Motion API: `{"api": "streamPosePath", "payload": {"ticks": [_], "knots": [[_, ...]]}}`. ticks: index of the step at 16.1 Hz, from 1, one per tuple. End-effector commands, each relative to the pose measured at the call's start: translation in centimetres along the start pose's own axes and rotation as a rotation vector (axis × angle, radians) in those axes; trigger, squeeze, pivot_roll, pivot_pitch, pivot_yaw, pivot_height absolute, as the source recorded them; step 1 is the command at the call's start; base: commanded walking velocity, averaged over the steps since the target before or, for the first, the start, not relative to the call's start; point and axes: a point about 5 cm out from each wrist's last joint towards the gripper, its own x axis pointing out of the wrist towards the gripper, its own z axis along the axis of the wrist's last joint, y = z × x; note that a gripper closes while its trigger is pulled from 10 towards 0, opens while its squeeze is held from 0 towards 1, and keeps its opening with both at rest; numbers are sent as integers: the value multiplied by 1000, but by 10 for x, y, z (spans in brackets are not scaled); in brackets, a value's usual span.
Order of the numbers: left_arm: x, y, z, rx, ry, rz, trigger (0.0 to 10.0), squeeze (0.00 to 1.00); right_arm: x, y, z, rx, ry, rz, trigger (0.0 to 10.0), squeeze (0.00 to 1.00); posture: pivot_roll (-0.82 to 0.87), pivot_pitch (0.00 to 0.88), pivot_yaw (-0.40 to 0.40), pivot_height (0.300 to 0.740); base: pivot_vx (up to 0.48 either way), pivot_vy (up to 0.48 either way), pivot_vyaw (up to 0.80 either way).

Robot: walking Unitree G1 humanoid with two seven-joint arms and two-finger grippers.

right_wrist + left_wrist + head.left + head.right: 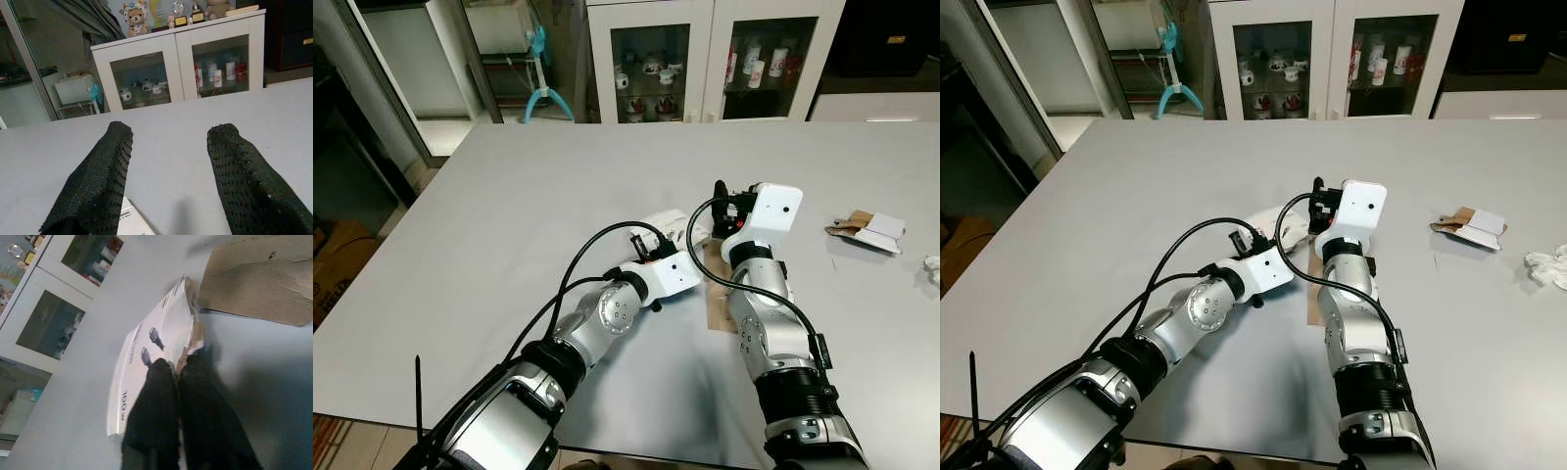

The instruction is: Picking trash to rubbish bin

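- Torn white carton [146, 362] lies flat on the bench [509, 215], beside a brown cardboard flap [259, 279].
- Left claw [178, 382] is pinched on the carton's ragged edge.
- Right claw [171, 161] hovers wide, empty.
- Carton likely handles as light, thin and tear-prone; grip it away from the tear.

Readable text, one item: on the white face of the torn carton [146, 362] in your left wrist view you can read the digits "100", printed dark near the lower edge. Above them sit two small dark product pictures and a line of small grey print along the side, too fine to read. The mugs and bottles in the glass-fronted cabinet [186, 68] carry coloured markings that you cannot read at this size. The cardboard scrap [867, 231] on the counter shows no legible print.
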Motion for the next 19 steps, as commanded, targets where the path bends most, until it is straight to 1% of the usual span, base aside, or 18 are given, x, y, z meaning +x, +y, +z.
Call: {"api": "streamPosePath", "payload": {"ticks": [1, 4, 5, 7, 8, 10, 13, 14, 15, 16, 17, 18, 19], "knots": [[0, 5, -3, 14, 11, 14, 0, 0, 2, 4, 3, 7, -6, 15, 10000, 0, 26, 1, 111, 740, 0, 0, 0], [-1, 12, -4, 20, 7, 58, 0, 0, 2, 4, 4, 7, -7, 15, 10000, 0, 24, 2, 111, 740, 0, 0, 0], [-2, 24, -3, 17, -9, 142, 0, 0, 2, 4, 4, 7, -8, 14, 10000, 0, 24, 2, 111, 740, 0, 0, 0], [-8, 62, 3, -13, -75, 409, 0, 0, 3, 4, 4, 7, -9, 13, 10000, 0, 27, 1, 109, 740, 0, 0, 0], [-12, 74, 2, -13, -80, 497, 0, 0, 3, 4, 4, 8, -9, 15, 10000, 0, 28, 1, 109, 740, 0, 0, 0], [-17, 84, 0, -5, -86, 576, 0, 0, 2, 4, 4, 9, -10, 15, 10000, 0, 28, 0, 108, 740, 0, 0, 0], [-23, 91, 2, 16, -121, 660, 0, 0, 2, 4, 4, 11, -13, 14, 10000, 0, 26, 0, 107, 740, 0, 0, 0], [-23, 91, 4, 16, -143, 664, 10000, 0, 2, 4, 4, 13, -14, 13, 10000, 0, 28, 0, 106, 740, 0, 0, 0], [-23, 87, 2, -95, -144, 636, 10000, 0, 3, 4, 4, 14, -15, 13, 10000, 0, 28, 0, 107, 740, 0, 0, 0], [-23, 86, 1, -147, -141, 635, 10000, 0, 3, 4, 4, 14, -15, 13, 10000, 0, 28, 0, 107, 740, 0, 0, 0], [-25, 85, -5, -280, -127, 647, 10000, 0, 2, 4, 5, 14, -15, 14, 10000, 0, 26, 0, 108, 740, 0, 0, 0], [-29, 84, -8, -357, -136, 663, 10000, 0, 2, 4, 5, 15, -15, 14, 10000, 0, 28, 0, 106, 740, 0, 0, 0], [-33, 84, -8, -409, -161, 678, 10000, 0, 2, 4, 5, 15, -15, 14, 10000, 0, 30, 0, 106, 740, 0, 0, 0]]}}
